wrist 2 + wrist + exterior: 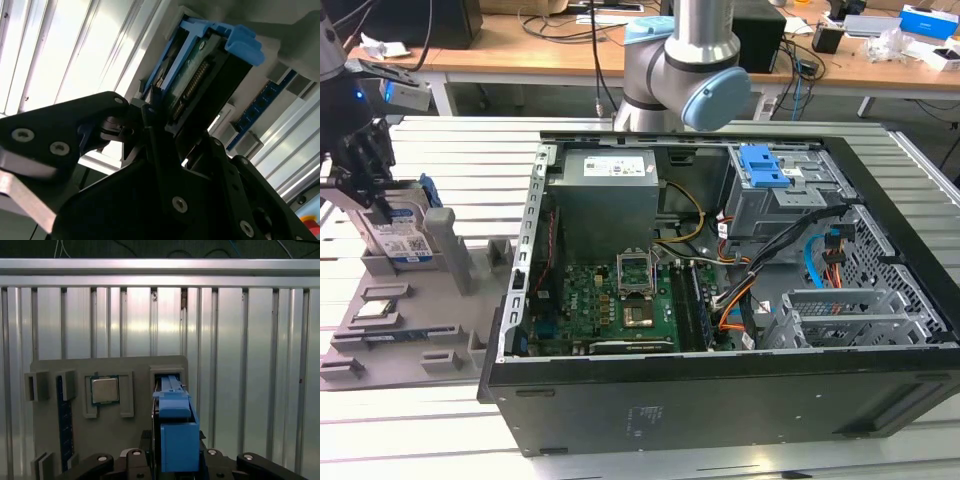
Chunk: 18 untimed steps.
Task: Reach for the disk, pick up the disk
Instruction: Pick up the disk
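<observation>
**Gripper (375, 195) clamps the flat silver metal disk (405, 240) edged in blue plastic**
Its black fingers (157, 140) are closed on the disk, which stands upright in a grey plastic tray (460, 330) on the slatted tabletop (420, 440), at nine o'clock from the open black computer case (720, 400).

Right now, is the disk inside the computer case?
No, the disk stands upright in the grey tray beside the case, with the gripper at it.
</observation>
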Motion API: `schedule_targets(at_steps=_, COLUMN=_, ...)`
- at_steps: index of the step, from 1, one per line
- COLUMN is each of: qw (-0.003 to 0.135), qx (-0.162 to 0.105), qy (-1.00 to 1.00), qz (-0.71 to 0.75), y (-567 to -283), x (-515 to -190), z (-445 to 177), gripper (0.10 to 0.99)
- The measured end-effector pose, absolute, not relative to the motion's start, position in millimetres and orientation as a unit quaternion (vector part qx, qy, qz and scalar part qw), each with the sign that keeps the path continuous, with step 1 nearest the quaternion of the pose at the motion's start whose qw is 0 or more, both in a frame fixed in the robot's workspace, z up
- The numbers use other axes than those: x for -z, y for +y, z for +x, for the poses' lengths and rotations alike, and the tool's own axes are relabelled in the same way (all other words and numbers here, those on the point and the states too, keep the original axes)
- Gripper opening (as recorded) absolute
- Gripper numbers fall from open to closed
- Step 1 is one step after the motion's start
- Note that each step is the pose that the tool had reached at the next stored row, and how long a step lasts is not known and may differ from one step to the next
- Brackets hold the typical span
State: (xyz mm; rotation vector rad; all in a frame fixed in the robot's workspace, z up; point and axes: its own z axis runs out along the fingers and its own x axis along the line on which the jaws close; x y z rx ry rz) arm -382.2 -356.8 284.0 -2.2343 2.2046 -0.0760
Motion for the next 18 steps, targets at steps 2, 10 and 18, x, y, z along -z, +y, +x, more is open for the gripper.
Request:
schedule_targets(at_steps=2, qw=0.001, qx=0.024, qy=0.702, qz=-0.712, y=-356.8, x=-284.0, z=-382.3, gripper=0.424)
schedule_targets(at_steps=10, qw=-0.006, qx=0.017, qy=0.702, qz=-0.712, y=-356.8, x=-283.9, z=-382.3, gripper=0.424)
schedule_targets(at_steps=18, qw=-0.010, qx=0.014, qy=0.702, qz=-0.712, y=-356.8, x=-283.9, z=-382.4, gripper=0.361)
